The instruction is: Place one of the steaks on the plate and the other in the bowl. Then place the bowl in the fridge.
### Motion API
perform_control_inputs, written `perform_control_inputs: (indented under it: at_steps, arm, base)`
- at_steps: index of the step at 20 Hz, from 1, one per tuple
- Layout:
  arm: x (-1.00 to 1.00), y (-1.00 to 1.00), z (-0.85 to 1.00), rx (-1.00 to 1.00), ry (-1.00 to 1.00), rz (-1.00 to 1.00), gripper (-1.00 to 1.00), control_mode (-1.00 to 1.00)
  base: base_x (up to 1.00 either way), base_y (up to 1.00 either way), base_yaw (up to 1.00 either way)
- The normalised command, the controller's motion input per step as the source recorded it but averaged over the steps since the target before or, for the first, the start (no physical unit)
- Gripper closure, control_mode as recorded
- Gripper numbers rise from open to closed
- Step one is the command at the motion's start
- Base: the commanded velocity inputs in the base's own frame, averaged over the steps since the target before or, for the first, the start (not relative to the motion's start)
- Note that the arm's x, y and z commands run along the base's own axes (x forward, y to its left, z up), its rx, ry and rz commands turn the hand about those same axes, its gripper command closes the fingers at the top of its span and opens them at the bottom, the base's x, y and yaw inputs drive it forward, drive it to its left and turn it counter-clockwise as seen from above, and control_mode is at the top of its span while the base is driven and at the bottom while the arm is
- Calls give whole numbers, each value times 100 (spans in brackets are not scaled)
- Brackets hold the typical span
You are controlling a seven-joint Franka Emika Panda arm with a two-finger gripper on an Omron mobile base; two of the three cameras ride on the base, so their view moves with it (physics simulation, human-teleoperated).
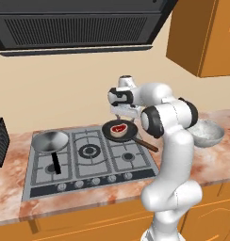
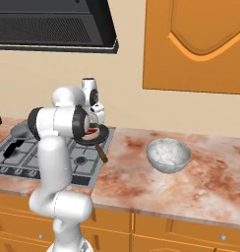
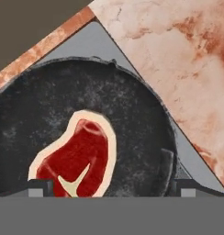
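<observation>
Right now the end effector (image 3: 112, 189) is hovering wide open over a steak (image 3: 77, 160) lying in the black frying pan (image 1: 120, 130) on the stove (image 1: 88, 157), and, sitting off-centre, the flat meat is probably risking slipping from one finger.

A red steak (image 3: 79, 160) with a pale fat edge lies flat in a black frying pan (image 3: 132, 114). The gripper (image 3: 112, 186) hangs above it, jaws spread wide, one fingertip (image 3: 40, 186) at the steak's edge. The pan sits on the grey stovetop (image 3: 93, 41), beside the reddish marble counter (image 3: 178, 59).
</observation>
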Motion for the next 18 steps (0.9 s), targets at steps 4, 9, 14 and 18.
perform_control_inputs:
  at_steps: [4, 9, 14, 18]
  arm:
    - [42, 7, -20, -4, 14, 0, -100, -100]
    - [41, 0, -13, -2, 10, 0, -100, -100]
    - [3, 0, -32, 0, 5, -2, -100, -100]
    - [-4, 0, -41, 0, 0, -6, -100, -100]
  base:
    - [0, 0, 0]
    - [0, 0, 0]
    - [0, 0, 0]
    - [0, 0, 0]
